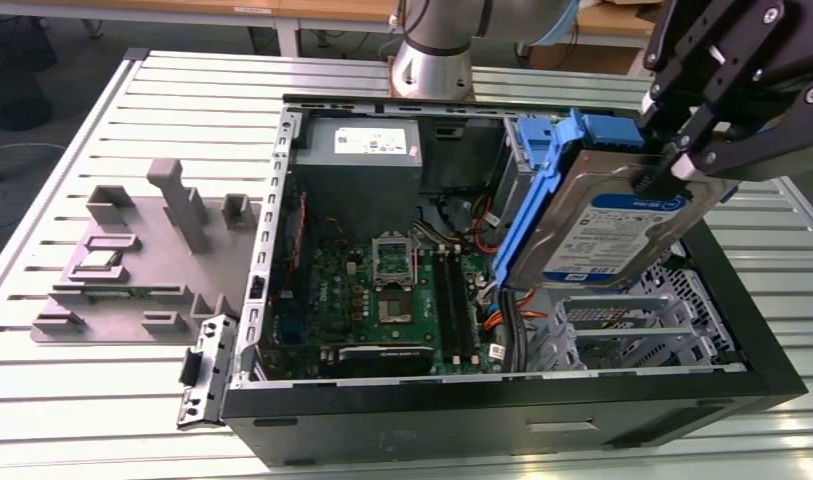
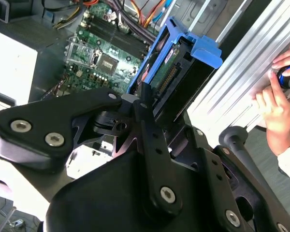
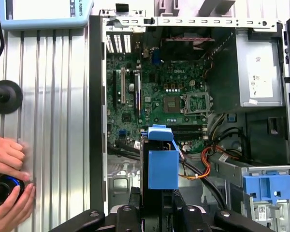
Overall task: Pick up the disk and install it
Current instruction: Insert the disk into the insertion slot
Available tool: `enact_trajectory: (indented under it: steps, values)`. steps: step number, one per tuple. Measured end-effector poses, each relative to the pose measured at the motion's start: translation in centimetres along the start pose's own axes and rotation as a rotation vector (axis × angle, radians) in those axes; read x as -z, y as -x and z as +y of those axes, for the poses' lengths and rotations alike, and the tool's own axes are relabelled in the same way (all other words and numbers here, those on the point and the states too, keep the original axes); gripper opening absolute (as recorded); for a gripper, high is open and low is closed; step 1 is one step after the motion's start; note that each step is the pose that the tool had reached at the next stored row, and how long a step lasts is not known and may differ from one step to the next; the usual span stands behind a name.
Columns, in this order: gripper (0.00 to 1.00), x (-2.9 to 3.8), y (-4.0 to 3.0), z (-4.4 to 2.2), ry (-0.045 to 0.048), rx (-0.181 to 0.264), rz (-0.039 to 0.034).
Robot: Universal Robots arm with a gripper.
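Fixtures (image 1: 139, 260) of grey moulded plastic sit at the exterior view's left on the slatted metal desk (image 1: 59, 420), well apart from the work. Beside them lies the open black computer case (image 1: 513, 405), its green motherboard (image 1: 379, 290) exposed. Further right, the black pincer (image 1: 670, 170) is clamped on the upper edge of the disk (image 1: 606, 230), a flat silver hard drive with a white-and-blue label in a blue plastic carrier frame. It hangs tilted above the perforated grey metal drive cage (image 1: 633, 325), seemingly clear of it. The pick-up looks done, and carrying to the bay is in hand. Seating likely calls for squaring the carrier with the cage rails.
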State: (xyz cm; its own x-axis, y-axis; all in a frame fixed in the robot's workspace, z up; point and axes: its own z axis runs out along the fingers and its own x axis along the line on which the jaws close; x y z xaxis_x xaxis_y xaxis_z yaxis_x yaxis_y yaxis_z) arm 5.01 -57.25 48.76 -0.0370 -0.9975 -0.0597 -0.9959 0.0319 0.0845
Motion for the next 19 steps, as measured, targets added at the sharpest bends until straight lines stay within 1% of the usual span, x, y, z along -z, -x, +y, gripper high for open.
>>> enact_trajectory:
  steps: [7, 12, 13, 15, 19]
  values:
    - [0.35, 0.13, -0.09, -2.16, 0.0005, 0.000, 0.0000]
    - [0.35, 0.15, -1.10, -2.99, 0.0004, 0.000, 0.0000]
    - [0.35, 0.14, -1.16, -3.16, 0.0005, 0.000, 0.0000]
    - [0.35, 0.14, -1.18, -3.70, 0.0004, 0.000, 0.0001]
    - [0.35, 0.14, -1.18, -5.03, 0.0007, 0.000, 0.0000]
